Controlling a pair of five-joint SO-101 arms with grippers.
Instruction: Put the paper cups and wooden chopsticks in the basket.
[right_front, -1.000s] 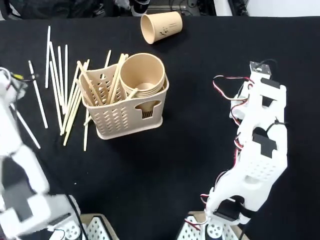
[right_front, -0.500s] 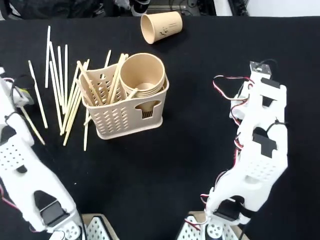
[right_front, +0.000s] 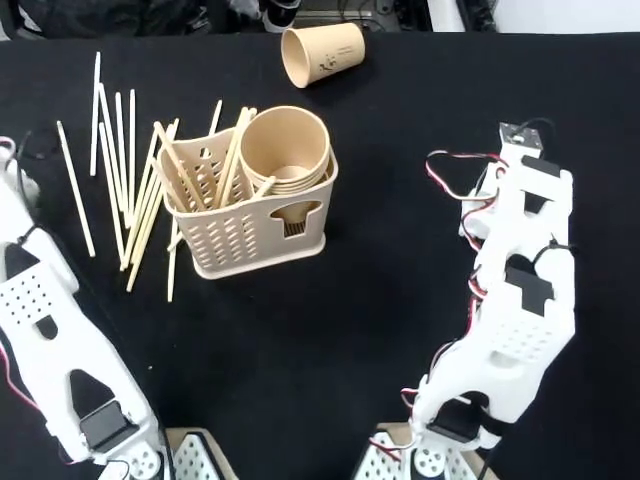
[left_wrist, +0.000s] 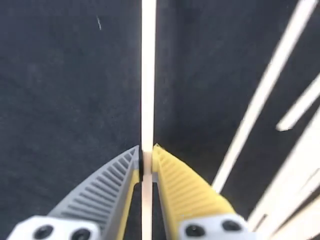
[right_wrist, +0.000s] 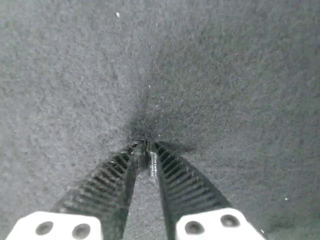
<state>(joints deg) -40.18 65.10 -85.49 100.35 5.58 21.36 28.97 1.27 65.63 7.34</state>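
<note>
The left gripper (left_wrist: 146, 152) is clamped on one wooden chopstick (left_wrist: 148, 75). The stick passes between the grey finger and the yellow finger and runs straight forward over the black table (right_front: 350, 330). Its far end is cut off by the edge of the left wrist view. Beside it lie other loose chopsticks (left_wrist: 265, 95), partly out of the picture.

In the high view the left arm (right_front: 50, 330) stands at the left border. Its front part is cut by the border there, so the held stick cannot be made out from above.

The basket (right_front: 255, 235) stands upright near the middle of the table. Inside it is a stack of paper cups (right_front: 285, 140); how many are nested is hard to tell. Several chopsticks (right_front: 185, 170) lean in the compartment beside the stack. More chopsticks (right_front: 125, 170) lie on the table just beside the basket. One paper cup (right_front: 322, 53) lies on its side near the far edge, well apart from the basket.

The right gripper (right_wrist: 147, 150) has its fingers together, holding nothing, low over the bare cloth. The right arm (right_front: 515, 290) is folded at the right side.
</note>
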